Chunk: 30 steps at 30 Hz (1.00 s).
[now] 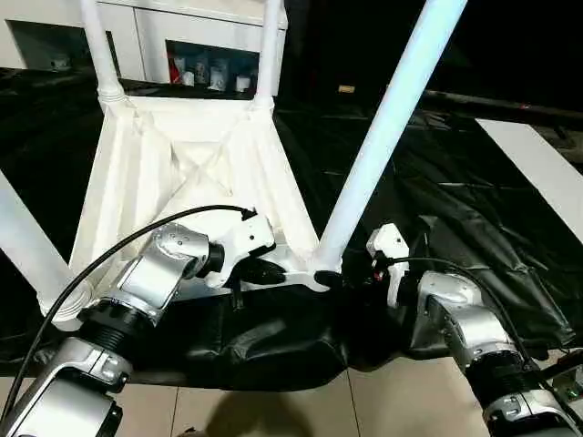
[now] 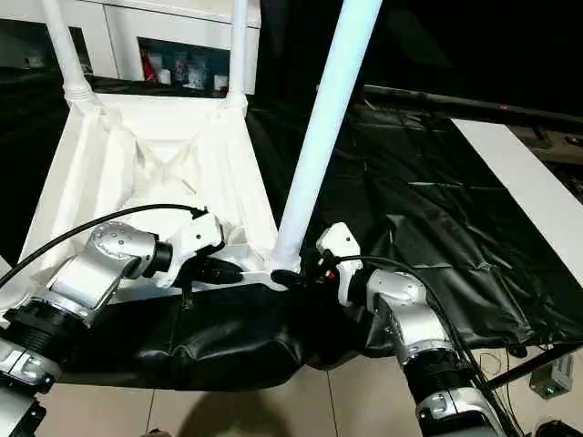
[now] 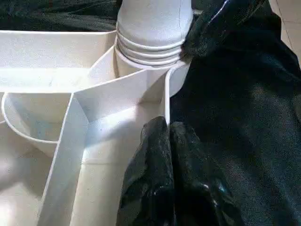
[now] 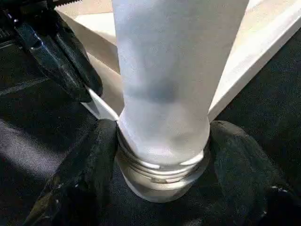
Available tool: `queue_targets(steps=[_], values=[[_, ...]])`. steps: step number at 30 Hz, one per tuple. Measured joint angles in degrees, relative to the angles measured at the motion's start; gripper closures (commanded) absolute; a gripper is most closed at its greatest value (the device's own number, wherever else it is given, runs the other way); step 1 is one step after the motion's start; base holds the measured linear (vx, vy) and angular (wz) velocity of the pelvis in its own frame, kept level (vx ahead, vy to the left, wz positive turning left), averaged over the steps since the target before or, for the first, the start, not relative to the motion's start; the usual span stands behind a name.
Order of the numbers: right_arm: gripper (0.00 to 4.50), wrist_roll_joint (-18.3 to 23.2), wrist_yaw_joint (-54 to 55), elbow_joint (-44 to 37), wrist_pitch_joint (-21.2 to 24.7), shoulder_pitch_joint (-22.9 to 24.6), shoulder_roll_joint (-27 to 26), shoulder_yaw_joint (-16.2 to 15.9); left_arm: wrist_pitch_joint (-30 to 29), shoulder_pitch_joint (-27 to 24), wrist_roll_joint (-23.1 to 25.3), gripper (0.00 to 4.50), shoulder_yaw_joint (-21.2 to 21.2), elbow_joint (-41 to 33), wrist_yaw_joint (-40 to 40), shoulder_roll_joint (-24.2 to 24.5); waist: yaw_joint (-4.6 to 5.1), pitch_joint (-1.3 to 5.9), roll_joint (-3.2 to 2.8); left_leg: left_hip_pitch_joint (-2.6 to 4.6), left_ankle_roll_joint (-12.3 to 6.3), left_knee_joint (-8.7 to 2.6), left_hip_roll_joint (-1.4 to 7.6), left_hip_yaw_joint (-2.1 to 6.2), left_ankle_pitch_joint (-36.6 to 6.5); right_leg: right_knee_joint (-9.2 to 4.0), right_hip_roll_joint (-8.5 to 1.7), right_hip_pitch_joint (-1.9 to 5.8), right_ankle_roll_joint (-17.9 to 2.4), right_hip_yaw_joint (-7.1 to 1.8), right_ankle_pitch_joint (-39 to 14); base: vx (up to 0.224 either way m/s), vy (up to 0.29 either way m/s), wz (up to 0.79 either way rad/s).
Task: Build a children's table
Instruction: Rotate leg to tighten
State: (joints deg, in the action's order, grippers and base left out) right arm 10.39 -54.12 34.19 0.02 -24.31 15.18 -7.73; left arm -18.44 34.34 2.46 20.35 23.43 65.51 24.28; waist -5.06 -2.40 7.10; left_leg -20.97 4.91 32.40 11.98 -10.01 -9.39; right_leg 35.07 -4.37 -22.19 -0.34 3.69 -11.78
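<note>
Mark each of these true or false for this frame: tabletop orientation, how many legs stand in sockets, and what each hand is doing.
1. The tabletop lies ribbed underside up. True.
2. No leg is fitted yet. False: several legs stand in corner sockets, among them the near right leg.
3. The right hand has a finger on each side of that leg's base. True.
4. The left hand is wide open. False: its fingers are together at the tabletop's edge.
5. The table rests on bare wood. False: it rests on a black sheet.

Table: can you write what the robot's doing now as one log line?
stage: leg fitting | left gripper: shut on tabletop rim | right gripper: around leg base at corner socket
</note>
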Motion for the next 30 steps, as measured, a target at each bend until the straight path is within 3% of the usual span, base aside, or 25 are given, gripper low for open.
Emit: queue_targets(steps=[10,19,24,25,30], values=[[1.79,-1.98,18.59,7.22,-2.93,-1.97,-6.79,4.01,-1.6,2.48,2.07,4.5,-1.99,7.19,-13.44,-8.71,0.2,0.03,0.04,0.31,0.02,0.12,-0.02,0.03,-0.01,0.13,-0.03,0.17,0.27,-0.05,-0.02,0.0,0.0,0.0],[1.79,-4.16,39.2,15.61,-3.24,-8.67,-12.85,7.26,0.3,7.58,4.18,4.5,-3.14,17.64,-27.32,-17.23,0.69,0.07,-0.05,0.33,0.03,0.12,-0.02,0.05,-0.01,0.13,-0.03,0.12,0.22,-0.04,0.28,0.0,0.0,0.0],[1.79,-6.25,40.32,16.47,-5.22,-9.1,-13.46,7.08,1.61,8.52,4.62,4.5,-3.15,19.58,-28.6,-18.11,0.64,0.09,-0.11,0.31,0.03,0.08,-0.03,0.04,-0.01,0.11,-0.03,0.13,0.15,-0.04,0.32,0.0,0.0,0.0],[1.32,-6.1,39.47,16.47,-5.35,-8.98,-13.29,7.2,1.79,8.54,4.62,4.5,-3.09,19.65,-28.44,-18.11,0.64,0.09,-0.11,0.3,0.03,0.08,-0.03,0.04,-0.01,0.09,-0.03,0.13,0.15,-0.04,0.32,0.0,0.0,0.0],[0.95,-3.09,29.54,13.53,-5.57,-6.09,-11.18,7.4,3.42,8.5,4.73,4.5,-2.99,19.59,-25.59,-16.14,0.89,0.02,-0.23,0.33,0.03,0.01,-0.02,0.05,-0.01,0.06,-0.03,0.11,0.16,-0.03,0.32,0.0,0.0,0.0]])
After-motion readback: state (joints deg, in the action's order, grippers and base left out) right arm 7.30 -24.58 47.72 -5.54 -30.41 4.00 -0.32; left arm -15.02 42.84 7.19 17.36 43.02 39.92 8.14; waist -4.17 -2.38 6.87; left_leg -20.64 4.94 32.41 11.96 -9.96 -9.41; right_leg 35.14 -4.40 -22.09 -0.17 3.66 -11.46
